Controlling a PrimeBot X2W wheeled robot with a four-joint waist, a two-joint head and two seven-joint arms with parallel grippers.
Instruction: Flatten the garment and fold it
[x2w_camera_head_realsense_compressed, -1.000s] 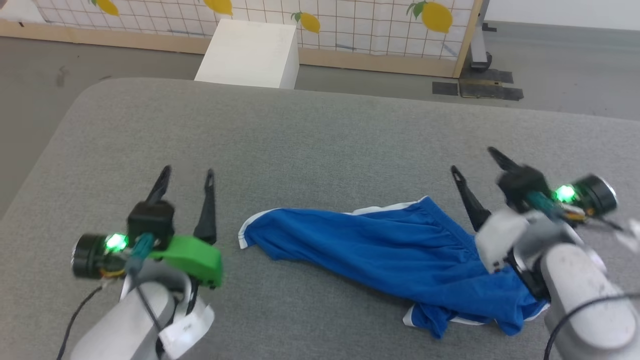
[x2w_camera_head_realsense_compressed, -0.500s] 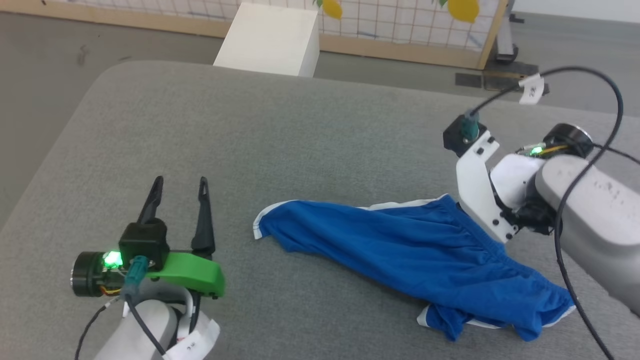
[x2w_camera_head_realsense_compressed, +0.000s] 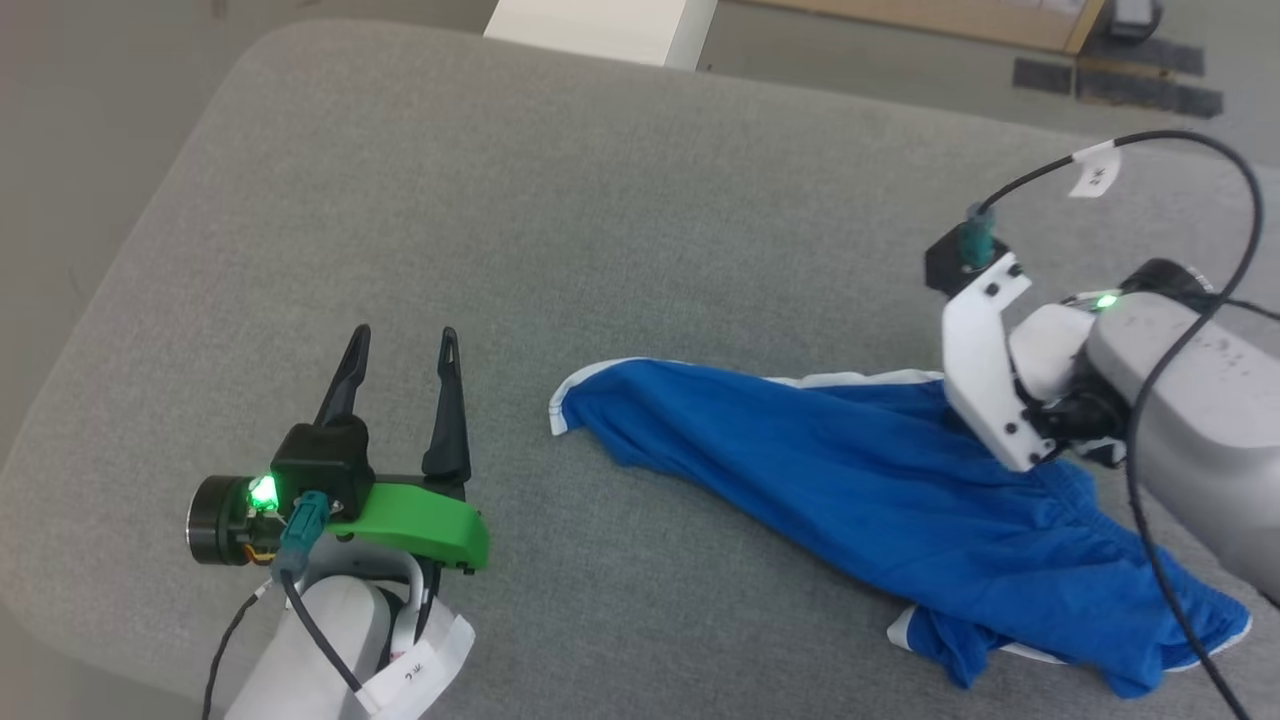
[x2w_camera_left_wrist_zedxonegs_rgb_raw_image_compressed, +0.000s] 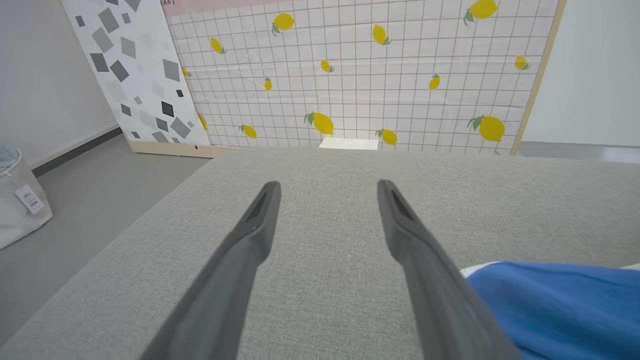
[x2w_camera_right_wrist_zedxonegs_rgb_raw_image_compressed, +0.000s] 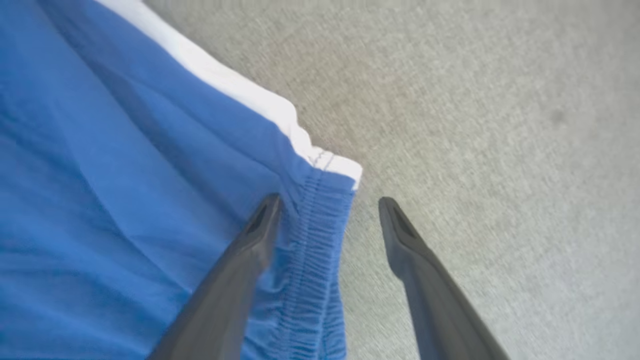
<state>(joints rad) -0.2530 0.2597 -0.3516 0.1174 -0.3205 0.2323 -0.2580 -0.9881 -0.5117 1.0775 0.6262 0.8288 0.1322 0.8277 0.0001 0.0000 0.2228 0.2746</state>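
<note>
- While the right gripper (x2w_camera_right_wrist_zedxonegs_rgb_raw_image_compressed: 330, 201) hangs over a corner of the garment (x2w_camera_head_realsense_compressed: 850, 480) with its two fingers apart and nothing between them, no grasp has been made. One finger sits above the gathered waistband (x2w_camera_right_wrist_zedxonegs_rgb_raw_image_compressed: 310, 250) and the other above bare surface (x2w_camera_head_realsense_compressed: 500, 200). I cannot tell whether either tip touches the cloth.
- Just beyond the fingertips, the white trim (x2w_camera_right_wrist_zedxonegs_rgb_raw_image_compressed: 280, 107) ends at the waistband corner, so closing here would likely catch that corner.
- The garment lies on the right half of the surface. One trimmed hem reaches toward the middle, and the rest runs back to the near right corner.
- It is wrinkled throughout. Near that corner the cloth is bunched and doubled over itself, with a white edge tucked underneath.
- The left gripper (x2w_camera_head_realsense_compressed: 404, 332) hovers over bare surface near the near left corner. Its fingers are spread and empty, just beside the garment's hem end but apart from it.
- Judged from this, the task is at its start:
  - No part of the garment is spread flat.
  - No fold has been made.
- What seems to be left:
  - taking hold of the corners;
  - pulling the cloth out smooth;
  - opening the bunched end;
  - folding.
</note>
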